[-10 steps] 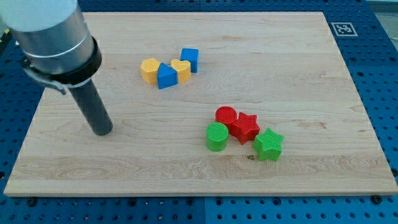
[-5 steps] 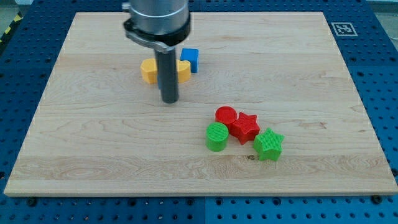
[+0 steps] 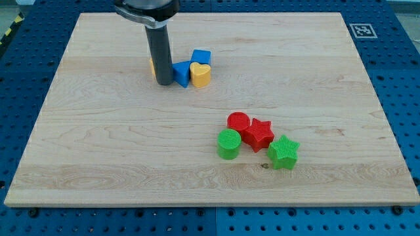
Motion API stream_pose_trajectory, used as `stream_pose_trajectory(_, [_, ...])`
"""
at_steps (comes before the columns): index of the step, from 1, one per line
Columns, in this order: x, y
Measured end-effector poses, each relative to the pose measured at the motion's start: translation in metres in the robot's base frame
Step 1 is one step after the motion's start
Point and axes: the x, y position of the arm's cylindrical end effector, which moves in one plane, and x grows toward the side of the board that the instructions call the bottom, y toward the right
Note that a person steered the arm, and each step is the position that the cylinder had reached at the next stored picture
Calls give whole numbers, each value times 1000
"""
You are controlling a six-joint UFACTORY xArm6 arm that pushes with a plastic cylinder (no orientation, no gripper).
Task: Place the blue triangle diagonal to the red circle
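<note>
The blue triangle [image 3: 182, 73] sits in the upper middle of the board, between my rod and a yellow heart [image 3: 201, 75]. My tip [image 3: 164, 82] stands against the blue triangle's left side. A yellow block [image 3: 152, 67] is mostly hidden behind the rod. A blue cube [image 3: 201, 57] lies just above the heart. The red circle [image 3: 239, 122] lies lower right, touching a red star [image 3: 259, 134].
A green cylinder [image 3: 229, 143] sits below left of the red circle. A green star [image 3: 284, 152] sits below right of the red star. The wooden board [image 3: 85, 157] lies on a blue pegboard. A marker tag [image 3: 361, 30] is at the top right corner.
My rod swept from the board's left to the middle, then up and left to the blue triangle's left side. The blue triangle and yellow heart have shifted slightly right.
</note>
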Motion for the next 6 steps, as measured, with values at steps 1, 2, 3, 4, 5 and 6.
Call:
stream_pose_trajectory(1, [0,0])
stream_pose_trajectory(2, [1,1])
stream_pose_trajectory(3, [1,3])
stream_pose_trajectory(4, [1,3])
stream_pose_trajectory(5, [0,7])
stream_pose_trajectory(6, [-9,7])
